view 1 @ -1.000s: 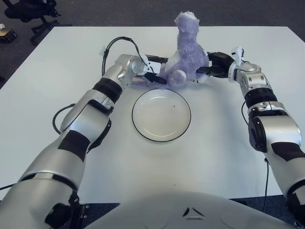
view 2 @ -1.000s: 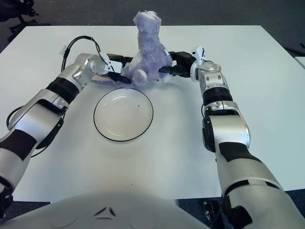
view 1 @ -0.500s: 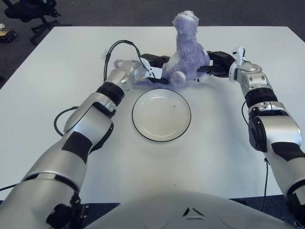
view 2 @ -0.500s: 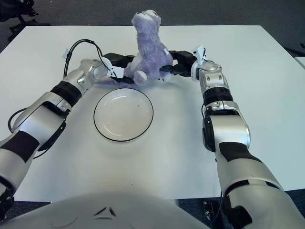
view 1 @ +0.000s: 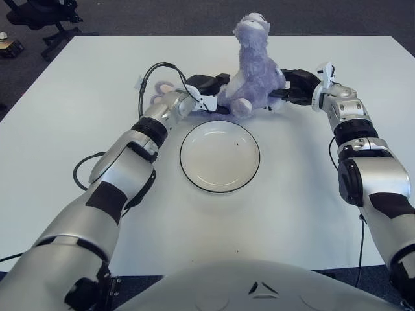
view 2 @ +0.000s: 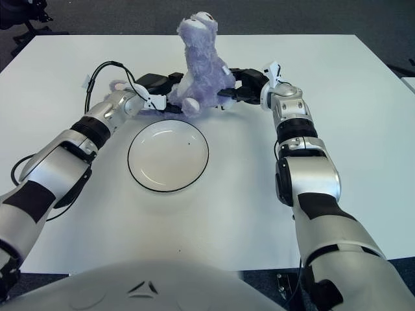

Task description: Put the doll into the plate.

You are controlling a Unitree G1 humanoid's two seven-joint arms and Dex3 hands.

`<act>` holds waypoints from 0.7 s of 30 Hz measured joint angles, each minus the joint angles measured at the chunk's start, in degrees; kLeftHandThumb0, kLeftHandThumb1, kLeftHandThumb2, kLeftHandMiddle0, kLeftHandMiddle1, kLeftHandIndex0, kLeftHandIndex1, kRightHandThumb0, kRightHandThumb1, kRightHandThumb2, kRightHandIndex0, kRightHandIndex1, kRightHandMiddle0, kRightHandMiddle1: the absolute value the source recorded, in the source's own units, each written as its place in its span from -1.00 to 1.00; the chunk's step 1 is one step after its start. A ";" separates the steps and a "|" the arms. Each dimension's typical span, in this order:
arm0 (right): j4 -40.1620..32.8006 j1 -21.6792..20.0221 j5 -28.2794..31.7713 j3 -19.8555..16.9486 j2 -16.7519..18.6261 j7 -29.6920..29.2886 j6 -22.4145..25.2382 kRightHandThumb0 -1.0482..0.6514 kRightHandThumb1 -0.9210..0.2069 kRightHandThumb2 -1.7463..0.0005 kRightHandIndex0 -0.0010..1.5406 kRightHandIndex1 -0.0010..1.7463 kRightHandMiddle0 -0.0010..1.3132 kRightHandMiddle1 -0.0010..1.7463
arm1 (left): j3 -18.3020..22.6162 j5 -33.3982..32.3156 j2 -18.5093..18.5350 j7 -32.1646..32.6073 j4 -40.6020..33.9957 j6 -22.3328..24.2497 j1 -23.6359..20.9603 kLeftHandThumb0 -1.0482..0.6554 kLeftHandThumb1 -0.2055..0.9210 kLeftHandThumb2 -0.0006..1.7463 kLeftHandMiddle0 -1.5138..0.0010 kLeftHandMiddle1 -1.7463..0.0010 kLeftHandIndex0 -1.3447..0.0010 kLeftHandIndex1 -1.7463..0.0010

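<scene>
Doll: one purple plush doll (view 1: 254, 68), upright in the upper centre of the frame, on the far side of the plate, not in it.
Plate: one round white plate (view 1: 220, 156) with a dark rim, at frame centre, nothing on it; the doll's foot shows just beyond its far rim.
Left hand: left hand (view 1: 209, 95) pressed against the doll's lower left side, fingers clamped on the plush.
Right hand: right hand (view 1: 290, 92) pressed against the doll's right side, dark fingers closed on it; the doll is squeezed between the two hands.
Count: one doll, one plate, two hands, one table.
Change: against the frame a second ago, the left hand has shifted slightly nearer the front and closed on the doll, and the doll stands a touch higher in the picture; the plate has not moved.
Table: white table (view 1: 78, 91), bare on both sides of the plate and toward the bottom of the frame.
Edges: the table's far edge runs just behind the doll's head; dark floor beyond, with a chair base (view 1: 40, 14) in the upper left corner.
</scene>
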 measured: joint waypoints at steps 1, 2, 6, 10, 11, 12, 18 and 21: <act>-0.01 0.00 0.08 0.00 0.00 0.00 0.00 -0.05 -0.93 0.98 0.20 1.00 -0.02 1.00 | 0.05 0.00 -0.09 0.67 0.55 -0.43 -0.01 0.37 -0.07 0.27 -0.22 -1.00 -0.07 -1.00; -0.01 0.00 0.10 0.00 0.00 0.00 0.00 -0.06 -0.94 0.98 0.20 1.00 -0.02 1.00 | 0.10 -0.01 -0.16 1.06 0.88 -0.67 -0.02 0.37 -0.08 0.29 -0.22 -1.00 -0.07 -1.00; -0.07 0.00 0.24 0.00 0.00 -0.03 0.23 -0.24 -0.99 0.87 0.17 1.00 -0.13 1.00 | 0.50 -0.18 -0.40 2.34 2.12 -1.67 -0.03 0.38 -0.13 0.36 -0.22 -1.00 -0.05 -1.00; -0.34 0.00 0.70 -0.09 0.00 -0.15 1.44 -0.34 -1.00 0.70 0.14 1.00 -0.27 0.99 | 1.66 -1.45 -0.82 2.37 3.12 -1.80 -0.03 0.38 -0.14 0.38 -0.21 -1.00 -0.04 -1.00; -0.44 0.00 0.75 -0.13 0.00 -0.19 1.69 -0.35 -1.00 0.66 0.13 1.00 -0.29 0.99 | 1.90 -1.74 -0.90 2.26 3.23 -1.67 -0.03 0.38 -0.14 0.38 -0.21 -1.00 -0.03 -1.00; -0.56 0.00 0.80 -0.16 0.00 -0.23 1.83 -0.35 -1.00 0.65 0.13 1.00 -0.30 0.98 | 2.13 -1.92 -0.98 2.12 3.30 -1.46 -0.04 0.38 -0.14 0.38 -0.21 -1.00 -0.03 -1.00; -1.22 0.01 0.95 -0.30 0.00 -0.26 2.29 -0.38 -1.00 0.53 0.08 1.00 -0.34 0.97 | 2.82 -2.24 -1.25 1.39 3.38 -0.74 -0.11 0.37 -0.14 0.37 -0.21 -1.00 -0.04 -1.00; -2.11 0.37 1.97 -1.28 0.13 -1.02 3.68 -0.43 -1.00 0.38 -0.13 0.63 -0.51 0.62 | 3.73 -3.22 -1.31 -0.70 3.19 0.26 -0.35 0.30 -0.02 0.21 -0.22 -1.00 -0.05 -1.00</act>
